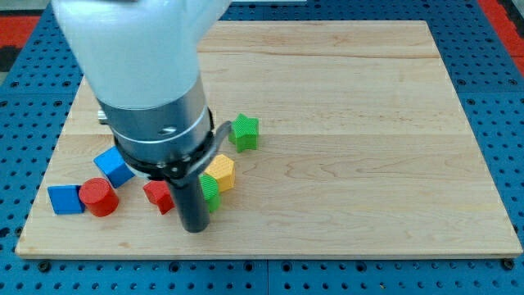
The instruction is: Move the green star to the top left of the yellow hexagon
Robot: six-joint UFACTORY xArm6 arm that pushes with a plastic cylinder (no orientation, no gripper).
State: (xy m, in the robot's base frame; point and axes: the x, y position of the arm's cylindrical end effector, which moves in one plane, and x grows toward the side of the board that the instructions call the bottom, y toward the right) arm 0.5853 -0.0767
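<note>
The green star [244, 132] lies on the wooden board, up and to the right of the yellow hexagon [221, 172]. A second green block [211, 193] touches the hexagon's lower left side. My tip [195, 228] is at the bottom end of the dark rod, just below and left of that green block and right of a red star-like block [159, 195]. The arm's large body hides the board above and left of the hexagon.
A blue cube [114, 165], a red cylinder [99, 197] and a blue block [65, 199] lie at the view's lower left. The wooden board [368, 164] sits on a blue pegboard table [491, 49].
</note>
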